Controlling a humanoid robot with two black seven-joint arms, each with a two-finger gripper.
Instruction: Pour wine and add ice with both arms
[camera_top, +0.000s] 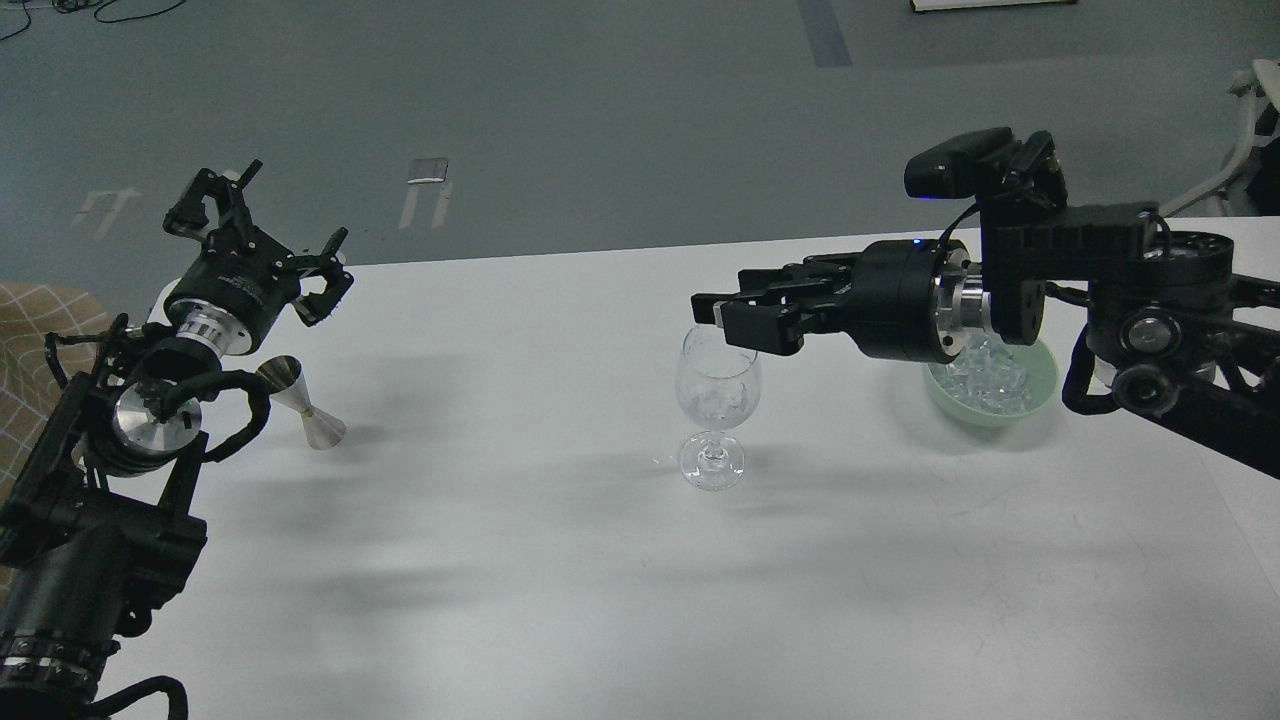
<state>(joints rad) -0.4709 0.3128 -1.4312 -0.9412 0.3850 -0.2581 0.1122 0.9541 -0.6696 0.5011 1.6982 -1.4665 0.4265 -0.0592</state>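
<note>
The step in hand looks like adding ice: the right gripper (712, 312) reaches in level over the rim of the wine glass (716, 405), which stands upright near the middle of the tabletop (500, 560). Its fingers sit close together, but whether they pinch a cube cannot be told. A few cubes seem to lie in the glass already. The rest of the ice (992, 375) is heaped in the pale green bowl (990, 400) toward the right edge. The left gripper (262, 240) is spread open and empty, raised near the left edge above a steel jigger (303, 402). Next, probably, a release over the glass or a return to the bowl
</note>
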